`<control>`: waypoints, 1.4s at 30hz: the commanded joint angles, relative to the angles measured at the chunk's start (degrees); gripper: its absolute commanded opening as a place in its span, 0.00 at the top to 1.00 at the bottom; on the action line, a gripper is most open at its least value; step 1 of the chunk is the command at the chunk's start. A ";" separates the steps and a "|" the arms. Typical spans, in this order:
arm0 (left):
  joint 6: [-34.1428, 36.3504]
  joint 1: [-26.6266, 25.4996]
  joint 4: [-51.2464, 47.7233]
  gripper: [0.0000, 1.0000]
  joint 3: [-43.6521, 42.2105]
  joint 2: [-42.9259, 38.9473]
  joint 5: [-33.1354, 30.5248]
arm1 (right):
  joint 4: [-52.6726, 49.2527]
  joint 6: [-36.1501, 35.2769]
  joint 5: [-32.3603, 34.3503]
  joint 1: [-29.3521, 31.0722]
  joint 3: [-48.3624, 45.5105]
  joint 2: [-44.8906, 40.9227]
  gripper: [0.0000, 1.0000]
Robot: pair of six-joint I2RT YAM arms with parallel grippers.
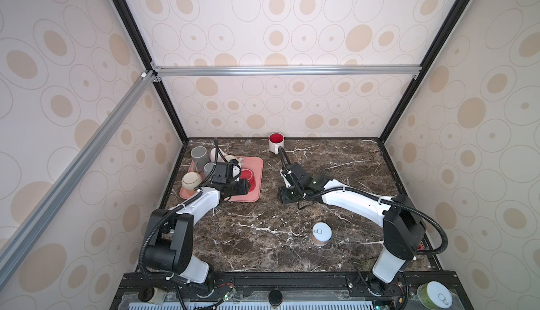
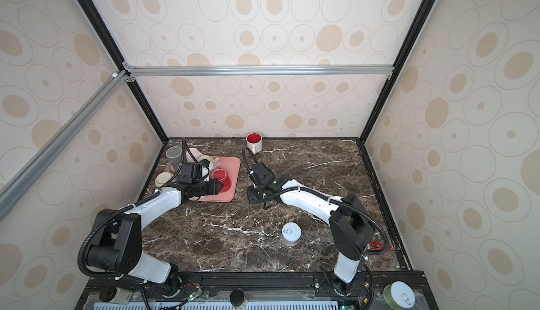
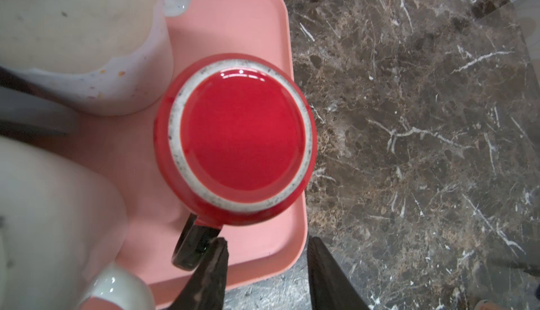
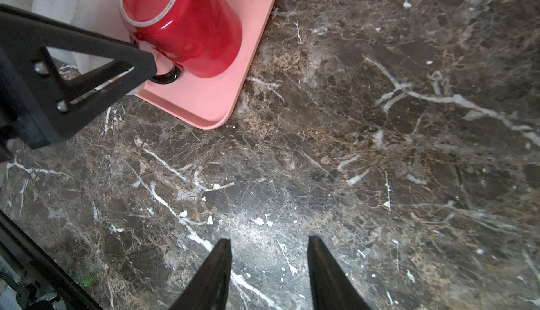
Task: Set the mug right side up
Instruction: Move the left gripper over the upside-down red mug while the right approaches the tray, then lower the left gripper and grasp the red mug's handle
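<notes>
Tray (image 3: 233, 16): pink, on the left part of the worktop (image 3: 409, 118) and crowded with cups, so you have little room to turn anything low down.
Grey mug (image 1: 199, 154): at the tray's far left, well apart from your work. Leave it alone.
Speckled mug (image 3: 87, 45): just beside the task's mug (image 3: 242, 130), on its left. It looks the likeliest thing to get knocked, so lift first and rotate only once you are above its rim.
Left hand (image 3: 267, 240): low at the tray's near right corner, fingers partly spread with only bare tray between them, pinching nothing.
Handle (image 3: 187, 247): dark, pointing back toward your left hand. One finger (image 3: 213, 264) overlaps it in the left wrist view, and the right wrist view shows that fingertip against the wall by the handle's root. You cannot tell whether it is through the loop. For a sound grasp, shift so the handle or the wall sits squarely between the fingers before you squeeze. A one-sided push would probably just slide the cup along the tray.
Mug: red, base up and mouth down, close to the tray's right edge. It lies straight ahead of your left hand, just past the fingertips and not between them.
Right hand (image 4: 268, 241): fingers spread and empty over bare worktop, right of the tray, near the mug but apart from it. Hold it there as a second support for the flip.
</notes>
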 commanded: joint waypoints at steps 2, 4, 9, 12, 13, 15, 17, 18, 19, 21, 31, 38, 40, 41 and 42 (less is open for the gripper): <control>-1.34 -0.72 3.27 0.56 4.30 3.25 1.01 | 0.59 -1.41 2.72 -0.22 -0.50 -2.80 0.54; -1.56 -1.29 4.16 0.56 5.19 4.73 1.13 | 0.24 -1.72 3.04 -0.46 -0.53 -2.89 0.54; -1.79 -3.15 4.79 0.56 8.74 8.30 0.27 | -0.37 -2.09 3.78 -0.69 -1.14 -2.98 0.54; -1.63 -4.54 4.50 0.57 10.77 8.91 -0.17 | -0.39 -2.05 4.05 -0.80 -1.30 -2.98 0.54; -1.66 -4.56 4.24 0.56 11.13 8.64 -0.24 | -0.44 -2.09 4.12 -0.76 -1.24 -2.98 0.54; -1.31 -4.58 3.62 0.56 11.57 7.52 -1.00 | -0.38 -2.09 4.22 -0.82 -1.24 -2.98 0.54; -0.08 -4.42 2.32 0.55 12.03 5.78 -2.60 | -0.17 -2.31 4.25 -0.85 -1.08 -2.83 0.54; 0.50 -4.29 1.62 0.54 12.18 4.98 -3.39 | -0.22 -2.35 4.22 -0.83 -0.96 -2.68 0.54; 1.34 -4.00 0.85 0.53 12.32 4.02 -4.07 | -0.22 -2.46 4.23 -0.82 -0.73 -2.48 0.54; 2.99 -2.95 -0.27 0.51 12.16 2.35 -5.23 | -0.45 -2.57 3.90 -0.86 -0.28 -1.98 0.54; 13.65 2.17 -5.08 0.44 10.21 2.47 -3.50 | -0.11 -2.59 2.58 -0.77 0.73 -0.28 0.54; 13.27 2.01 -4.06 0.47 10.82 7.42 1.11 | -0.05 -2.35 2.60 -0.81 0.71 0.09 0.54; 13.11 1.83 -4.09 0.48 11.17 8.26 1.00 | -0.03 -2.27 2.80 -0.82 0.53 0.09 0.54; 13.05 1.82 -4.21 0.48 11.47 8.70 0.82 | 0.09 -2.29 2.82 -0.84 0.45 0.09 0.54; 12.96 1.82 -4.46 0.49 11.69 9.11 0.47 | 0.13 -2.27 2.81 -0.81 0.29 0.18 0.54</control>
